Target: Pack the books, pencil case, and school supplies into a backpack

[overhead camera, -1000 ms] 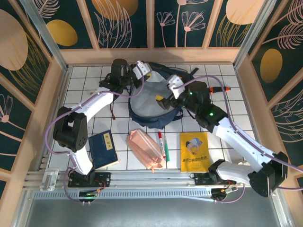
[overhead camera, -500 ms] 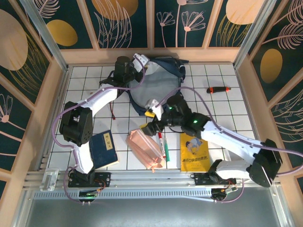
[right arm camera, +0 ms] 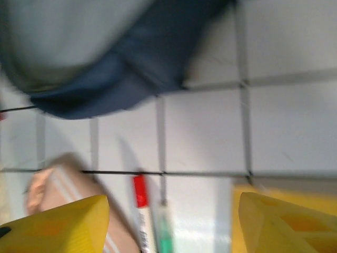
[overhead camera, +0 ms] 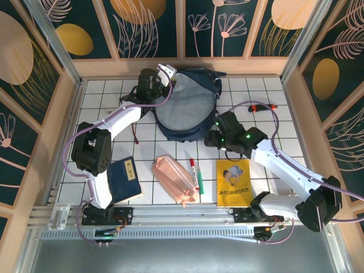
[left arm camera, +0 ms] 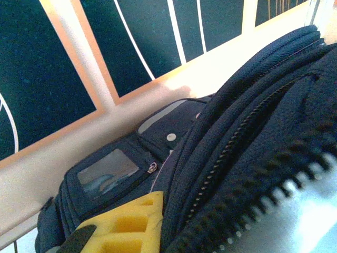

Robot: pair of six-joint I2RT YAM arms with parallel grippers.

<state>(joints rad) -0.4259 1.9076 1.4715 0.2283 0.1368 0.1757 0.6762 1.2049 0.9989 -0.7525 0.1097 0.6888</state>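
Note:
The navy backpack (overhead camera: 187, 105) lies at the back of the table with its pale lining showing. My left gripper (overhead camera: 165, 71) is shut on its upper left rim, and in the left wrist view one yellow finger (left arm camera: 126, 226) presses against the zipper edge of the backpack (left arm camera: 253, 137). My right gripper (overhead camera: 214, 138) hovers open over the tiles just below the pack, holding nothing. To the front left of my right gripper (right arm camera: 172, 203) lies the marker pen (right arm camera: 140, 195). The marker (overhead camera: 194, 173) rests between the pink pencil case (overhead camera: 175, 180) and the yellow book (overhead camera: 234, 182). The navy book (overhead camera: 124, 179) lies front left.
A red-and-black handled tool (overhead camera: 263, 107) lies at the back right. Wooden walls (overhead camera: 296, 102) enclose the tiled table. An aluminium rail (overhead camera: 170, 215) runs along the near edge, by the arm bases.
My right arm left the backpack's right side, swung down towards the pencil case and marker, then drew back right, its jaws narrowing. The backpack shifted towards the back wall.

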